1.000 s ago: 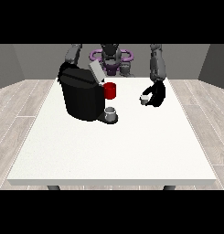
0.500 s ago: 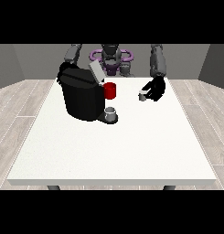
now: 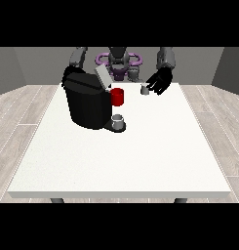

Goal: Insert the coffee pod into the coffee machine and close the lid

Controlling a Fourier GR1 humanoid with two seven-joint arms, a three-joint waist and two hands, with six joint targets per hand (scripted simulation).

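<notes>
White worktop carries one black coffee machine (lid raised); the robot hand at the view's right pinches one coffee pod.

You see a robot with a dark grey torso and head, and a purple ring-shaped frame curving around its chest. Its upper arms are grey and blocky. Each arm ends in a black hand; the hand at the view's right has slender black fingers.
</notes>
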